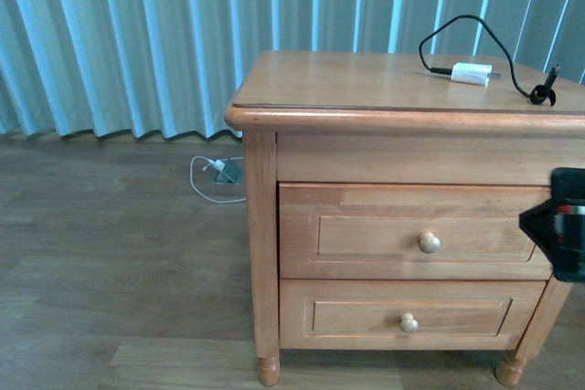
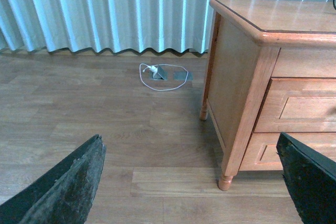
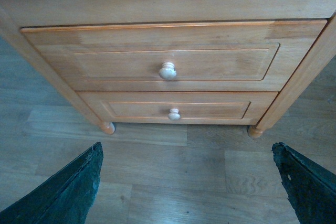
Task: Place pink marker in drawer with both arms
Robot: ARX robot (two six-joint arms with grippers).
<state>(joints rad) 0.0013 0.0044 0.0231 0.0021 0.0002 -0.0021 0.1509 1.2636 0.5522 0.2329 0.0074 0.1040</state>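
- Along the back, pale blue-grey vertical curtains [image 1: 137, 34] hang down to a wood-plank floor [image 1: 110, 253].
- On the floor near the curtain foot lies a white cable loop [image 1: 208, 180] with a small grey plate [image 1: 228, 171] beside it, well apart from the furniture.
- Further right stands a honey-coloured nightstand [image 1: 260, 253] on turned feet; its top surface [image 1: 347, 79] carries a white charger block [image 1: 472, 73] with a black cable [image 1: 475, 29] arching over it and ending in a coil near the right edge.
- The drawer [image 1: 411, 230] is the upper of two and sits closed, its round knob [image 1: 429, 242] at the middle; the lower drawer [image 1: 411, 314] beneath it is closed too.
- The pink marker is not visible in any view.
- At the far right edge of the front view, a black part of the right arm [image 1: 562, 226] overlaps the end of the drawer front.
- Left gripper [image 2: 191, 182]: its fingers [image 2: 68, 187] stand wide apart, holding nothing, over bare floor beside the nightstand's side.
- Right gripper [image 3: 186, 182]: its fingers [image 3: 68, 192] are likewise spread apart and empty, facing both drawer fronts, not touching either knob.
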